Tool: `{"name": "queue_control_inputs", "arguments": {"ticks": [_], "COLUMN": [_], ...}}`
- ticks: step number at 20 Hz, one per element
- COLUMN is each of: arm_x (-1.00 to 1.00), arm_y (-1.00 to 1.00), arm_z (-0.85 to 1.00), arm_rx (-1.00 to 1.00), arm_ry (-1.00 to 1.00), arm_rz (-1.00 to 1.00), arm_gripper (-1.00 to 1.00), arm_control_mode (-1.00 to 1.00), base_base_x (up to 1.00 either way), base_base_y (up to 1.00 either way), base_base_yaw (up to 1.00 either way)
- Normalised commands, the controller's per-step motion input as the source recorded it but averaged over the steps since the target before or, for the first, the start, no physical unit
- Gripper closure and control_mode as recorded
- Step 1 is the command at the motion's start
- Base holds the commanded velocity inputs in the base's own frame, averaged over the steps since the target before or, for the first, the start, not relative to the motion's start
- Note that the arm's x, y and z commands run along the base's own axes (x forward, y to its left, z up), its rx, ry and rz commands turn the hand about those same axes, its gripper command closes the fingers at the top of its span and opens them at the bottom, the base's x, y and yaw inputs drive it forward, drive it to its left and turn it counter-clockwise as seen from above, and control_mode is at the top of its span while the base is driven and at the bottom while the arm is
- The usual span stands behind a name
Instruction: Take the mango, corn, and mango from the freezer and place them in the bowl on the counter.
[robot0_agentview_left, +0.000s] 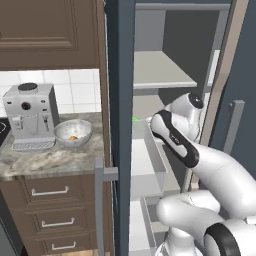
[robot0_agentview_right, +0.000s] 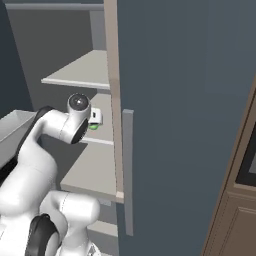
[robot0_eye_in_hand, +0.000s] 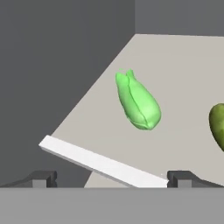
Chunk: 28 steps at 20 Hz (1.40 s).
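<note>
End effector (robot0_eye_in_hand: 111, 178) open; corn (robot0_eye_in_hand: 137, 102) ahead, mango (robot0_eye_in_hand: 217, 126) cut off

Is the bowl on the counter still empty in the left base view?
No, the bowl on the counter already holds a small orange item.

On the tabletop (robot0_agentview_left: 50, 160) the bowl (robot0_agentview_left: 73, 132) stands just right of the coffee machine (robot0_agentview_left: 31, 116), with a small piece of food inside it. Right of the tabletop stands the open freezer (robot0_agentview_left: 120, 75). On a freezer shelf (robot0_eye_in_hand: 183, 87) the corn (robot0_eye_in_hand: 138, 103) lies left of a mango (robot0_eye_in_hand: 217, 124), apart from it, beyond the open claw (robot0_eye_in_hand: 111, 177).
</note>
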Motion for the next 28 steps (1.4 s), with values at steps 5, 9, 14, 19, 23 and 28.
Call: {"name": "queue_control_inputs", "arguments": {"ticks": [5, 9, 14, 19, 23, 28], "arm_x": [0.32, 0.34, 0.41, 0.42, 0.39, 0.43], "arm_y": [-0.03, -0.01, 0.0, 0.0, 0.0, 0.0], "arm_z": [-0.31, -0.17, -0.08, -0.21, -0.23, -0.25], "arm_rx": [0.0, 0.0, 0.0, 0.0, 0.0, 0.0], "arm_ry": [0.0, 0.01, 0.02, 0.0, 0.0, 0.0], "arm_rz": [0.0, 0.0, 0.0, 0.0, 0.0, 0.0], "arm_gripper": [-1.0, -1.0, -1.0, -1.0, -1.0, -1.0], "arm_control_mode": [-1.0, -1.0, -1.0, -1.0, -1.0, -1.0], "base_base_x": [0.0, 0.0, 0.0, 0.0, 0.0, 0.0], "base_base_y": [0.0, 0.0, 0.0, 0.0, 0.0, 0.0], "base_base_yaw": [0.0, 0.0, 0.0, 0.0, 0.0, 0.0]}}
